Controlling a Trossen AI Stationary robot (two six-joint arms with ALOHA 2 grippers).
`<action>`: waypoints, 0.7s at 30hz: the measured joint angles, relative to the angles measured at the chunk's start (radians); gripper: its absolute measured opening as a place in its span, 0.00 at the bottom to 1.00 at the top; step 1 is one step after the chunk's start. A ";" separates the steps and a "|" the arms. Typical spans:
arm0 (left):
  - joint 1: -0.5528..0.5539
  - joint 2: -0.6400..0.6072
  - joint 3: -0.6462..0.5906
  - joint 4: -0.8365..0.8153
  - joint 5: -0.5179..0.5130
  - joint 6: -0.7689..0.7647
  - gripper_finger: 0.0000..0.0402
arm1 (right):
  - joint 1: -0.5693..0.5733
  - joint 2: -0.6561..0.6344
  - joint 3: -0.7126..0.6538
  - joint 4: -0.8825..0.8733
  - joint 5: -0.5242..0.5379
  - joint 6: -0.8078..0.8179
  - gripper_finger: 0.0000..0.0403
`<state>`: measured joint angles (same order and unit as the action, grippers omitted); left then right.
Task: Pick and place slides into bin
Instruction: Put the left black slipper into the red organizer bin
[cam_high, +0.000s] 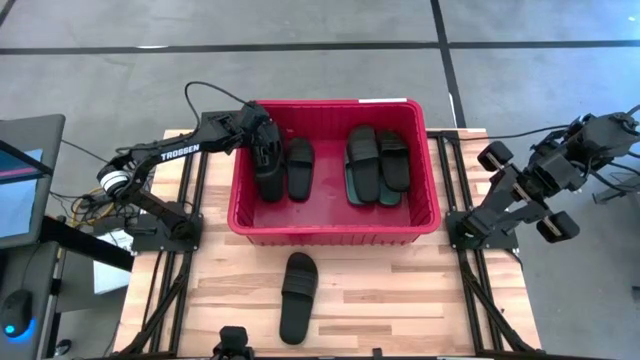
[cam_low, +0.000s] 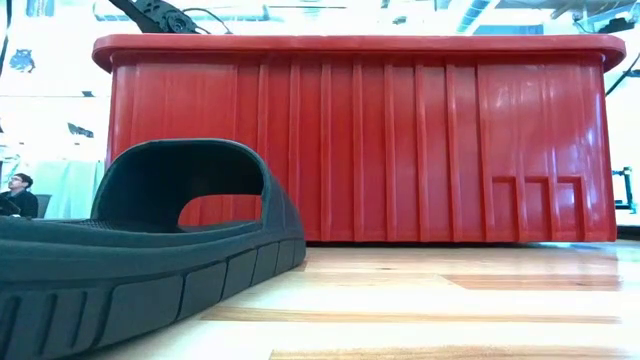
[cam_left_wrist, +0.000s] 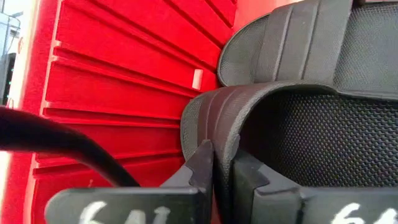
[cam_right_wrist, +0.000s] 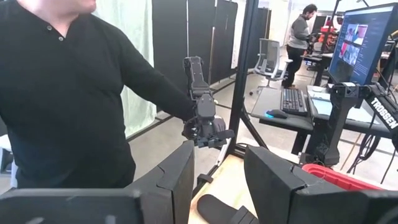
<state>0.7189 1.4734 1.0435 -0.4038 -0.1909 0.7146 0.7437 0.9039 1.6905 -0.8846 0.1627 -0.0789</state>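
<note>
Left gripper (cam_left_wrist: 222, 171) clamped on black ribbed rubber slide (cam_high: 267, 172) inside red ribbed plastic bin (cam_high: 335, 232); a late release probably drags it out. Right gripper (cam_right_wrist: 219, 180) parked, fingers apart.

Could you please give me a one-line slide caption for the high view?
Left gripper holds a black slide inside the red bin; another slide waits on the table.

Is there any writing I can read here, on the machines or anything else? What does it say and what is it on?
"TROSSEN": white letters along the left arm in the high view.
"TROSSEN": white letters on the left arm, running downward, seen far off in the right wrist view.
White marks on the left gripper look like digits, possibly "64", but are cut off.
The monitor shows pictures; any text is too small to read.
The bin and slides bear no readable text.
</note>
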 joint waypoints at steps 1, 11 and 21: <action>0.000 0.000 0.000 0.000 0.000 0.000 0.03 | 0.000 0.000 0.000 0.000 0.000 0.002 0.32; -0.009 0.001 0.000 -0.005 -0.004 -0.003 0.03 | 0.000 0.000 0.000 0.003 0.000 0.042 0.32; -0.020 0.002 0.001 -0.033 -0.008 -0.050 0.04 | 0.000 0.009 0.000 0.000 0.000 0.046 0.32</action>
<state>0.6993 1.4754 1.0443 -0.4371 -0.1986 0.6645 0.7437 0.9125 1.6905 -0.8841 0.1625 -0.0334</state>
